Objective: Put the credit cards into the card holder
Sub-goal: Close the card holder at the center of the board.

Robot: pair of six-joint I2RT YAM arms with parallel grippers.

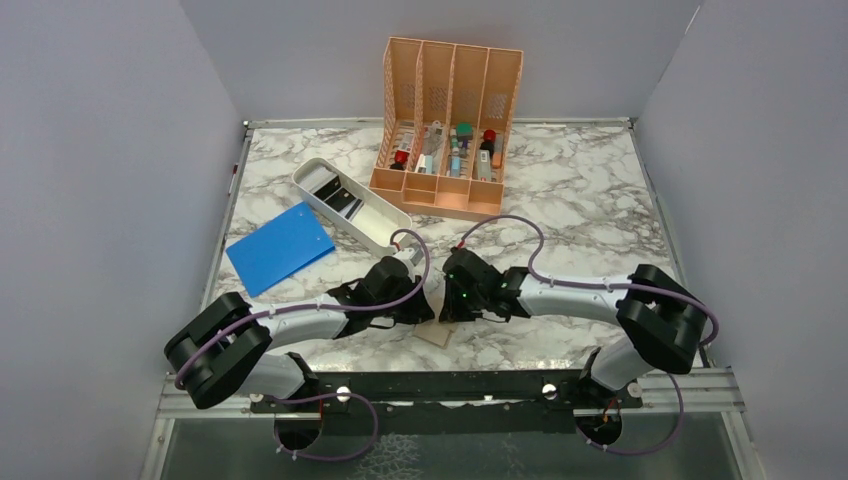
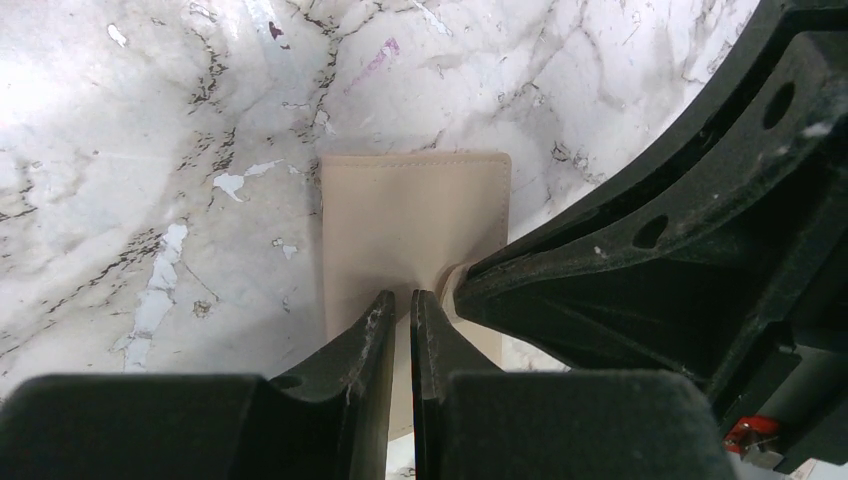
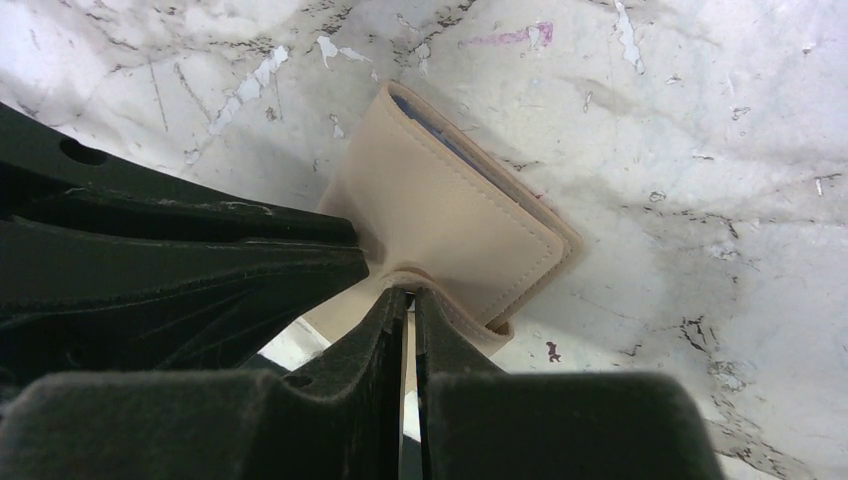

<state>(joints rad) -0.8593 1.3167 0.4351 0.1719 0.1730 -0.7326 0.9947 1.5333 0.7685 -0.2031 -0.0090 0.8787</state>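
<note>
The tan card holder [image 2: 410,220] lies folded on the marble near the table's front middle. It also shows in the right wrist view [image 3: 455,215], and one corner shows in the top view [image 1: 435,336]. A thin blue edge [image 3: 440,128], apparently a credit card, shows inside its fold. No other cards are in view. My left gripper [image 2: 403,298] is shut, pressing on the holder's cover. My right gripper [image 3: 410,292] is shut on the edge of the holder's tan cover. The two grippers [image 1: 437,303] meet tip to tip over the holder.
An orange slotted rack [image 1: 445,130] with small items stands at the back. A white oblong tray [image 1: 372,216] lies left of centre, and a large blue flat sheet [image 1: 278,248] lies beside it. Grey walls close in both sides.
</note>
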